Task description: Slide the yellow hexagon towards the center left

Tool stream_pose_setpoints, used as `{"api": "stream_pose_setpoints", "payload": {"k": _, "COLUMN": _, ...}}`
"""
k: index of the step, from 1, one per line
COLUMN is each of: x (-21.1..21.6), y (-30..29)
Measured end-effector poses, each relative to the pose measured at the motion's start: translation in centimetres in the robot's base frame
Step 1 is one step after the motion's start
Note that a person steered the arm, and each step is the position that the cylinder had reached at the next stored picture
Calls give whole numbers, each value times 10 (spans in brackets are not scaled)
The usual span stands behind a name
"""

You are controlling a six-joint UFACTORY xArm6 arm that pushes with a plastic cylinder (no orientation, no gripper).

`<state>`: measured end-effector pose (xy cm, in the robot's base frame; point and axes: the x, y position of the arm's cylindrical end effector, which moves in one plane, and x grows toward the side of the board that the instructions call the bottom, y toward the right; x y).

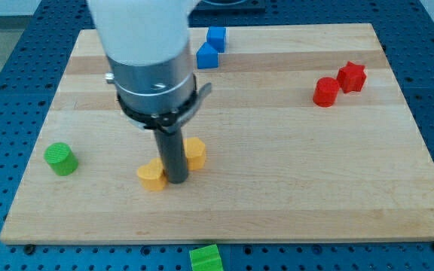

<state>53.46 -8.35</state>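
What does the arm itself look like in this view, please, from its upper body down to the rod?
A wide white cylindrical housing tops the arm, followed by a silver-grey metal collar and a black clamp ring with a small side tab. Below it runs a straight dark rod, ending at my tip. No cables or markings show.

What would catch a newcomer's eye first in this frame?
The big white and grey arm fills the view's top left, its dark rod reaching down to the wooden board. My tip sits between two yellow blocks: one at its left, the other at its right; the right one is the hexagon. Two red blocks stand out at the view's upper right, and a green cylinder at the left edge.
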Motion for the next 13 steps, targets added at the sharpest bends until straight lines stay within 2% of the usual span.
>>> {"api": "stream_pose_setpoints", "payload": {"k": 1, "x": 26, "y": -32}}
{"api": "stream_pose_setpoints", "payload": {"k": 2, "x": 27, "y": -85}}
{"api": "stream_pose_setpoints", "payload": {"k": 3, "x": 27, "y": -59}}
{"api": "stream_pose_setpoints", "payload": {"k": 4, "x": 25, "y": 81}}
{"api": "stream_pose_setpoints", "payload": {"k": 5, "x": 0, "y": 136}}
{"api": "stream_pose_setpoints", "payload": {"k": 6, "x": -11, "y": 59}}
{"api": "stream_pose_setpoints", "payload": {"k": 7, "x": -11, "y": 12}}
{"api": "stream_pose_setpoints", "payload": {"k": 8, "x": -11, "y": 77}}
{"api": "stream_pose_setpoints", "payload": {"k": 10, "x": -24, "y": -60}}
{"api": "stream_pose_setpoints", "payload": {"k": 11, "x": -26, "y": 9}}
{"api": "stream_pose_setpoints", "payload": {"k": 12, "x": -62, "y": 58}}
{"api": "stream_pose_setpoints", "payload": {"k": 13, "x": -94, "y": 9}}
